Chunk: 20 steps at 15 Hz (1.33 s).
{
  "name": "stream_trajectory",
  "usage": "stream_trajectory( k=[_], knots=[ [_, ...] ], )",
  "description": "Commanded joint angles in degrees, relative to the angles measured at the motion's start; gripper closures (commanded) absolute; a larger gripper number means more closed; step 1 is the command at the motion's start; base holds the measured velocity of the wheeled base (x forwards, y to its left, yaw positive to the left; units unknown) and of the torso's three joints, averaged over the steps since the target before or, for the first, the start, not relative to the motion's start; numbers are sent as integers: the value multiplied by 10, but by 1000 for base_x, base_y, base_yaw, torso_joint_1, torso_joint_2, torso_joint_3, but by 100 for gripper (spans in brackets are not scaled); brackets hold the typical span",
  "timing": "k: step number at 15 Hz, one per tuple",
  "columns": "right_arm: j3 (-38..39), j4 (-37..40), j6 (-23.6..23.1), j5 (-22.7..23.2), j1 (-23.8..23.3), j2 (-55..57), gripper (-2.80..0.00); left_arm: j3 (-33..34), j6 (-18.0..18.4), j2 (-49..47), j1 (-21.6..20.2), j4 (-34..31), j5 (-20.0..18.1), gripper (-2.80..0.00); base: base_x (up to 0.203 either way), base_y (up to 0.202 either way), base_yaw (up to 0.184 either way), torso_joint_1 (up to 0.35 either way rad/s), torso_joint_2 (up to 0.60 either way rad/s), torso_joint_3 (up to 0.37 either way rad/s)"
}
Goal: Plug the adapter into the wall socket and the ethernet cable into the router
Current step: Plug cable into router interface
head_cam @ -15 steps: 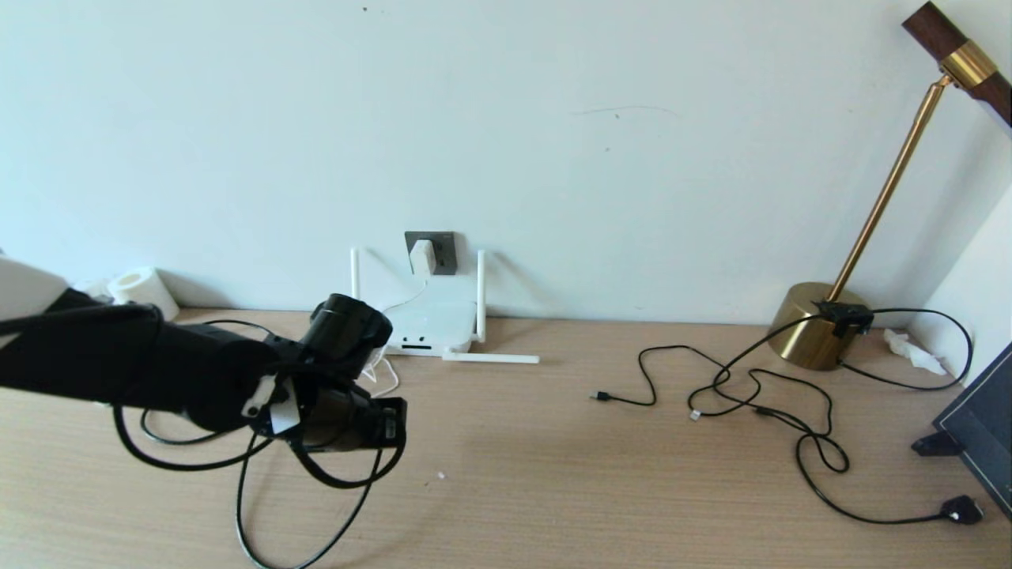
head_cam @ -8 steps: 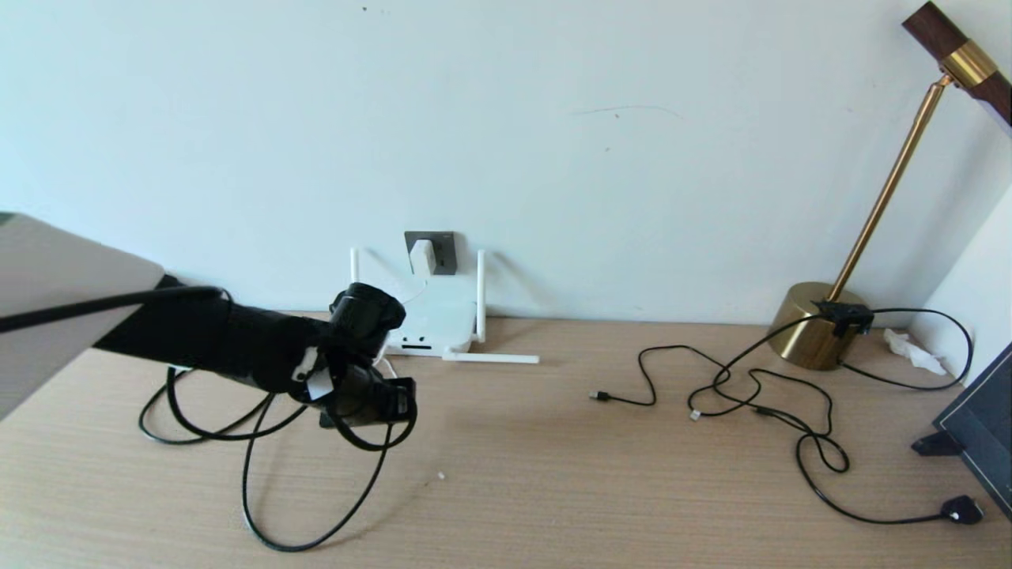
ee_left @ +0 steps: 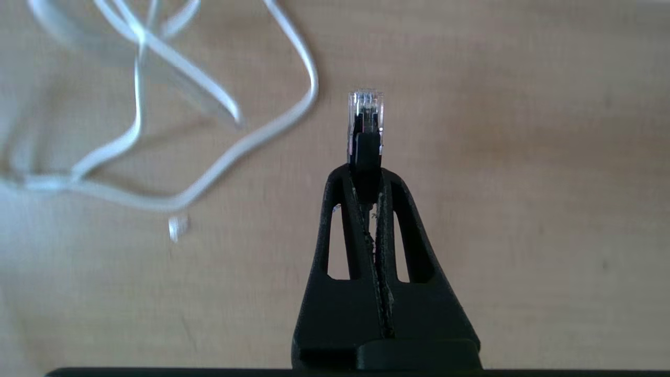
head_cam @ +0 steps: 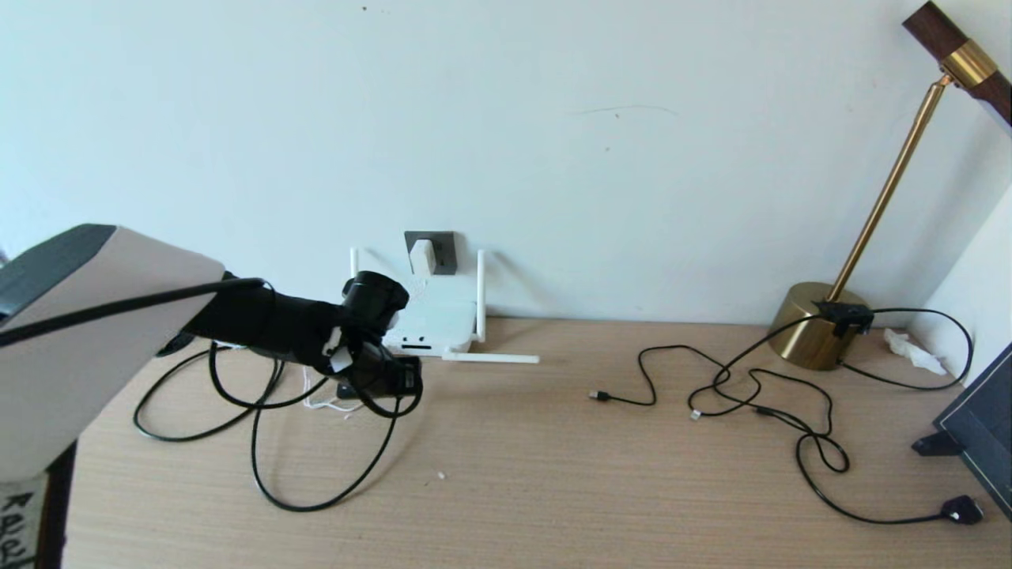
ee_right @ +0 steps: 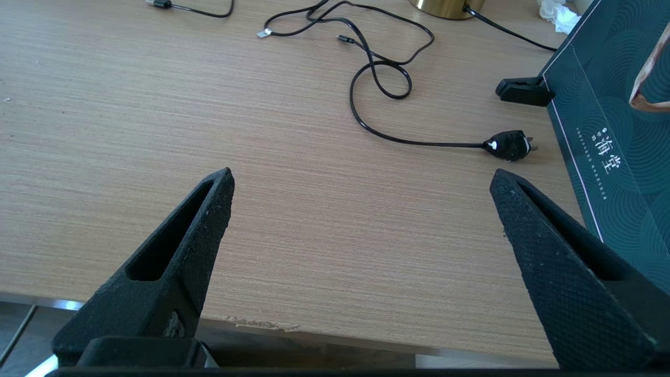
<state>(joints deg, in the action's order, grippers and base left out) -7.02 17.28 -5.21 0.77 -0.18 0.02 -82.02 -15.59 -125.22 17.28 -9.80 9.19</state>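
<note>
The white router (head_cam: pixel 431 320) lies against the wall with its antennas up; one antenna lies flat on the table. Above it, the white adapter (head_cam: pixel 421 257) sits in the dark grey wall socket (head_cam: pixel 444 251), and its thin white cord (ee_left: pixel 235 152) trails over the table. My left gripper (head_cam: pixel 398 378) hovers just in front of the router's left side. In the left wrist view the left gripper (ee_left: pixel 366 175) is shut on the black boot of the ethernet cable (ee_left: pixel 365 112), whose clear tip sticks out past the fingertips. The cable's slack (head_cam: pixel 261 466) loops on the table. The right gripper (ee_right: pixel 361 178) is open, over the near table edge.
A brass lamp (head_cam: pixel 814 336) stands at the back right. Thin black cables (head_cam: pixel 751 395) sprawl in front of it and end in a black plug (head_cam: pixel 961 510). A dark box (head_cam: pixel 980 427) leans at the right edge, with crumpled tissue (head_cam: pixel 909 348) nearby.
My left arm has reached forward towards the router, carrying the ethernet plug; the cable's loops have been dragged along behind it. The right arm has not moved.
</note>
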Motion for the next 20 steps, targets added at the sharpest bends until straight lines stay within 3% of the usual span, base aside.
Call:
stream_trajectory(
  k=[1, 11, 20],
  knots=[
    [0, 1, -1, 0, 0, 1, -280, -42, 14, -37, -10, -1, -2, 0, 0, 0, 0, 0, 0, 0],
    [0, 1, -1, 0, 0, 1, -280, -222, 21, -109, -23, -105, -2, 0, 0, 0, 0, 0, 0, 0],
    [0, 1, -1, 0, 0, 1, -280, -255, 29, -125, -39, -123, -3, 0, 0, 0, 0, 0, 0, 0]
  ],
)
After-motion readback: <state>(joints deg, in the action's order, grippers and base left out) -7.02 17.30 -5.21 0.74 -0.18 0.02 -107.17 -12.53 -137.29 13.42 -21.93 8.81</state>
